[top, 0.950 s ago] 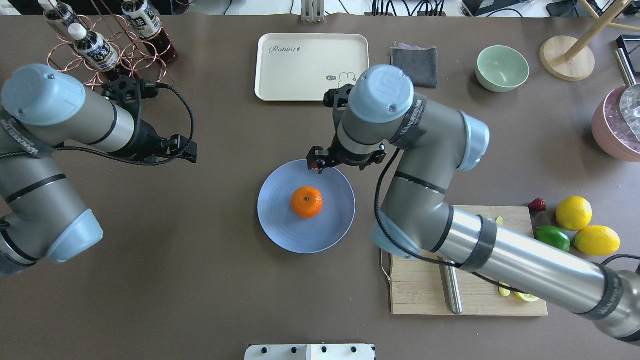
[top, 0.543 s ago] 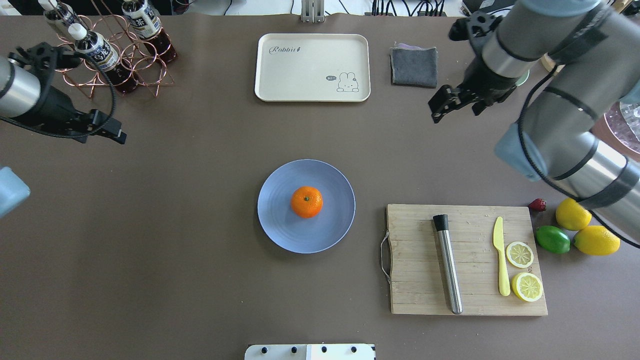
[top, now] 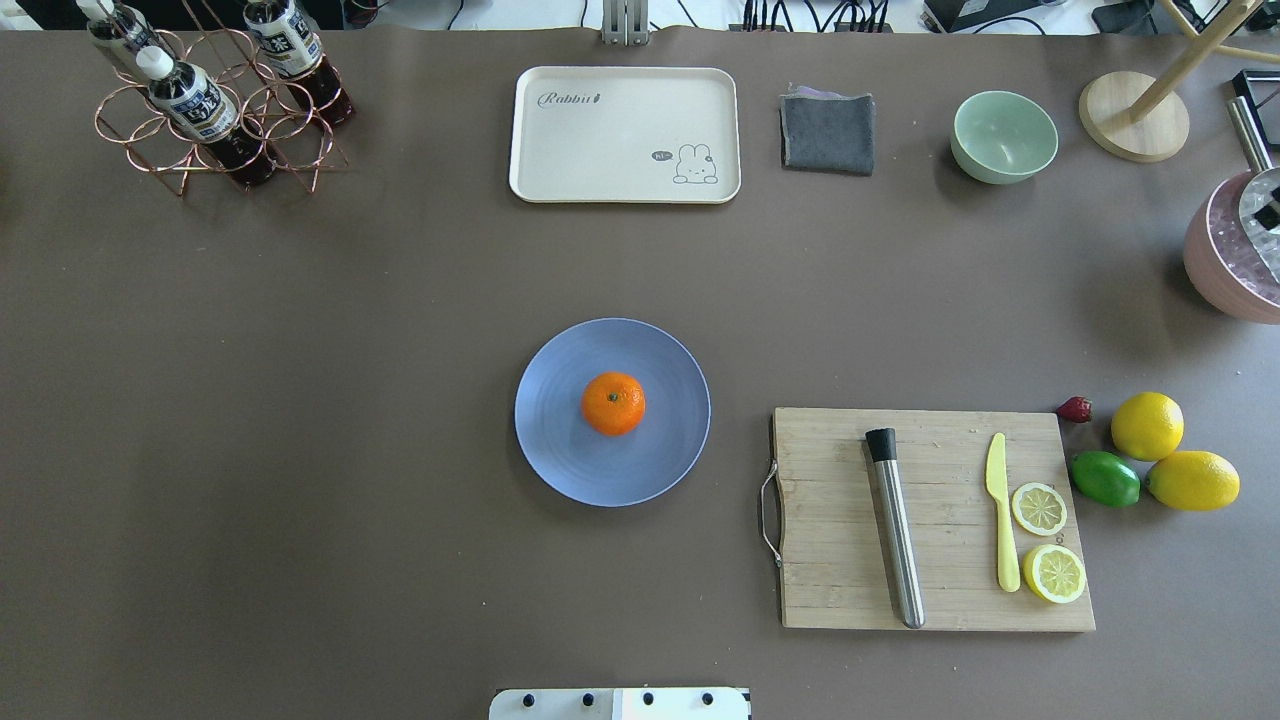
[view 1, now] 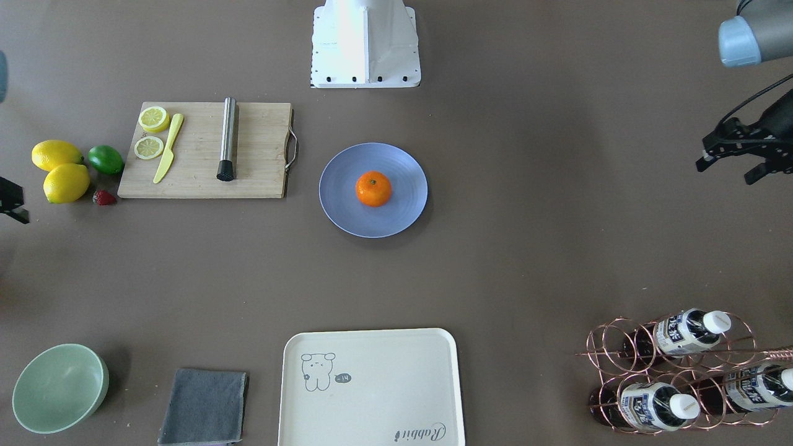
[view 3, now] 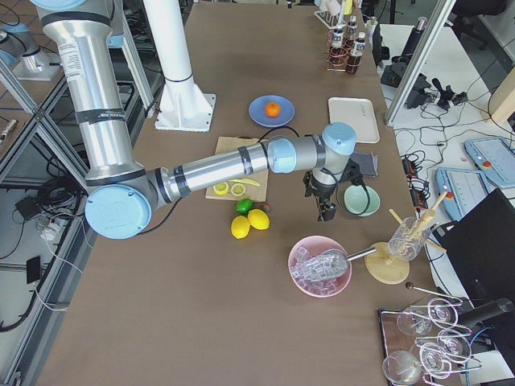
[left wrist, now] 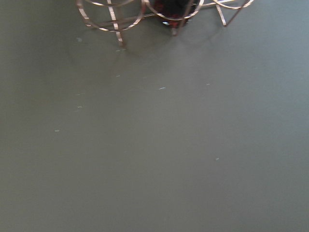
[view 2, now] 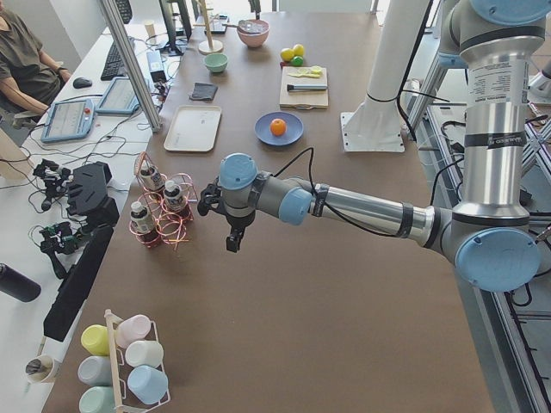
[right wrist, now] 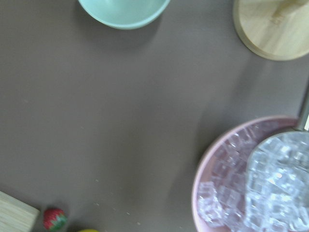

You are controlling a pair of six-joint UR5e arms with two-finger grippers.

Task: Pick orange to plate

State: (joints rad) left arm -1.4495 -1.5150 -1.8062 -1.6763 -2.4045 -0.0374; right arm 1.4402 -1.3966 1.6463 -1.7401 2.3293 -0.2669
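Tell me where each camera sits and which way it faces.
Front-facing: across the table, facing the robot's base; left gripper at its right edge.
Overhead: behind the robot, looking down on plate and orange; no arm shows.
Exterior left: table's end, looking along it; left arm near.
Exterior right: opposite end; right arm near.
Left wrist: down at table beside the bottle rack; no fingers.
Right wrist: down between pink ice bowl and green bowl; no fingers.
Shared: front-facing and overhead both show the orange on the plate.
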